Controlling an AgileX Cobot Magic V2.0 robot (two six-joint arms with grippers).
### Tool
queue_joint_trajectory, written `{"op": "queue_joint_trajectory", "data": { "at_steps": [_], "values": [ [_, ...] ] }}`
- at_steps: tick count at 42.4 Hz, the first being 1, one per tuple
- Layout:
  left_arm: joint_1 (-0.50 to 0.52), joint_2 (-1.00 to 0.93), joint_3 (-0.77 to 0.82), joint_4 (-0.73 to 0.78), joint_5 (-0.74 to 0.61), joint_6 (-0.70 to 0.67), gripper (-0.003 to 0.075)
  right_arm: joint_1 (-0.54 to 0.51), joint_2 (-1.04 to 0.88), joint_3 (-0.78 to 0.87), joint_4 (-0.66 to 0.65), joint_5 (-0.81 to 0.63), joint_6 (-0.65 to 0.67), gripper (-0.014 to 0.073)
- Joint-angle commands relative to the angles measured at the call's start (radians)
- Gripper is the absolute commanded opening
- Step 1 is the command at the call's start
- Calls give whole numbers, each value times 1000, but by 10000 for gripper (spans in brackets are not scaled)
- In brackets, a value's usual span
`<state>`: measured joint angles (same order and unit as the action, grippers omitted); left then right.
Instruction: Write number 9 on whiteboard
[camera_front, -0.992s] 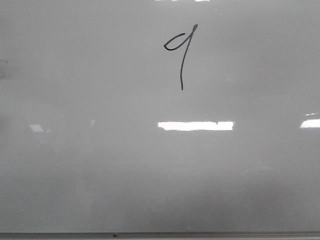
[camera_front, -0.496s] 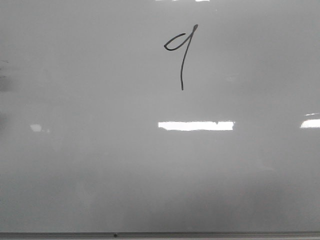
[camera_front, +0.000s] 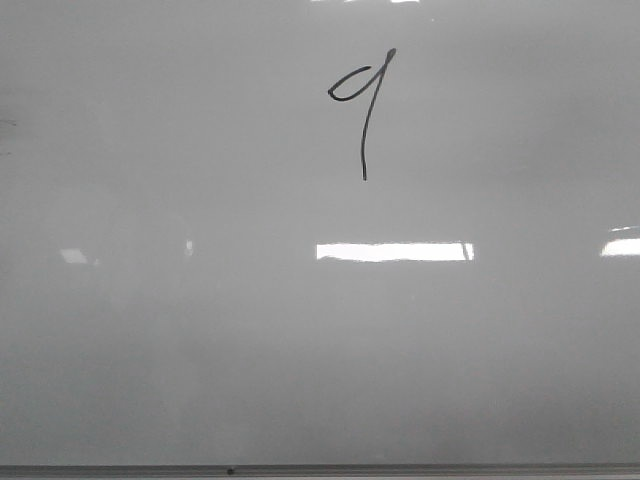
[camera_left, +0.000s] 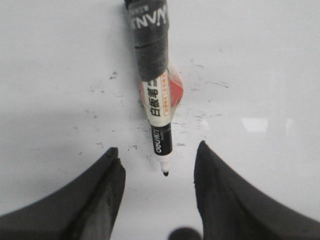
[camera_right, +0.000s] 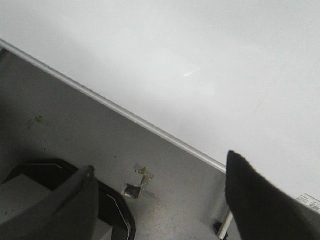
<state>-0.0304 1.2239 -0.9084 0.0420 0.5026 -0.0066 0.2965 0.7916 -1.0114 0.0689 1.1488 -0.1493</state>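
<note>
black ink forms the number 9 (camera_front: 362, 105) on the whiteboard (camera_front: 200, 350), drawn thin, with a small flattened, pointed loop and a long tail that curves slightly as it runs toward the near edge. in the front view it sits toward the far edge of the board, about midway between the left and right sides. bright white rectangular reflections (camera_front: 392, 251) lie across the glossy pale grey surface nearer than the digit, well apart from it. a thin grey metal frame (camera_front: 320, 469) runs along the near edge of the board.

in the left wrist view, the left hand (camera_left: 159, 170) is spread, its two dark fingers (camera_left: 107, 182) standing apart and gripping nothing. a marker (camera_left: 156, 100) lies on the board between and beyond them, uncapped, its black tip pointing back toward the hand; dark grey tape wraps its upper barrel, and a white and red label shows lower down. small black specks of ink dot the board around it.

in the right wrist view, the right hand (camera_right: 160, 192) is also spread and holds nothing. beneath it the frame edge (camera_right: 115, 107) crosses the view diagonally, with the grey desk (camera_right: 75, 125) beside the board. a black-rimmed tray (camera_right: 117, 210) rests on the desk, partly hidden behind one finger.
</note>
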Motion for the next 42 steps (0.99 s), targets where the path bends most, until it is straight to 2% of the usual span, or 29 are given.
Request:
{"op": "queue_joint_trajectory", "data": {
  "at_steps": [1, 16, 22, 27, 30, 42],
  "values": [
    [-36, -114, -34, 2, 29, 12, 324, -8, -67, -29, -13, -46, 30, 515],
    [-301, -437, 5, -2, 232, 37, 324, -8, -263, 86, -13, -89, 49, 498],
    [-364, -569, 55, -13, 251, 37, 324, -8, -289, 100, -13, -95, 49, 498],
    [-369, -608, 72, -18, 251, 37, 318, -8, -289, 100, -13, -96, 49, 486],
    [-369, -610, 76, -20, 251, 37, 279, -8, -289, 100, -13, -95, 49, 428],
    [-369, -608, 81, -26, 237, 37, 15, -8, -289, 100, -9, -95, 49, 9]
  ]
}}
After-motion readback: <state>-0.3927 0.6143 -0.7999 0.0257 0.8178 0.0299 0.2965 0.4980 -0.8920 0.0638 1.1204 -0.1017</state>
